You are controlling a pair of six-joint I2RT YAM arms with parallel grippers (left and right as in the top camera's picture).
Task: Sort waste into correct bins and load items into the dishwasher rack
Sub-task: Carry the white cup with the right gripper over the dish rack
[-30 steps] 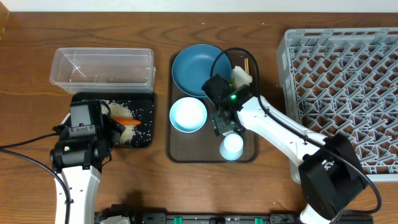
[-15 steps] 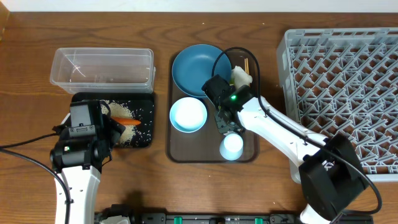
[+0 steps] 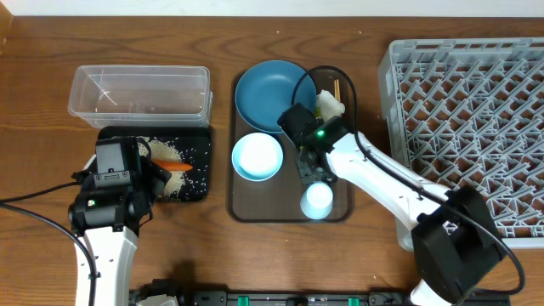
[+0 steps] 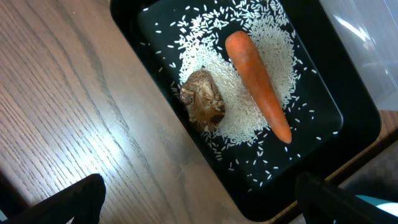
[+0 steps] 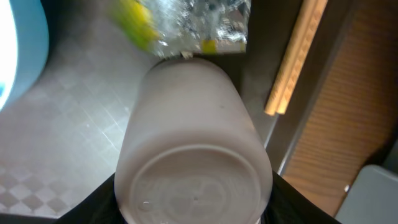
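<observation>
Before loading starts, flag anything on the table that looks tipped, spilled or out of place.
A pale cup on the brown tray is not upright: its base faces the right wrist camera. Rice lies scattered, but only inside the black tray.

Pale cup (image 5: 194, 155) base toward camera, claw (image 5: 194, 202) fingers against both sides; wrapper (image 5: 193, 25) above, chopstick (image 5: 295, 59) right.

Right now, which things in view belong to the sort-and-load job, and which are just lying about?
Job: rice, carrot, brown lump, wrapper; black tray, clear tub; blue plate, white bowl, upright cup, other cup, chopsticks; grey rack.

Lying about: brown serving tray, which only carries the dishes; wooden table.
</observation>
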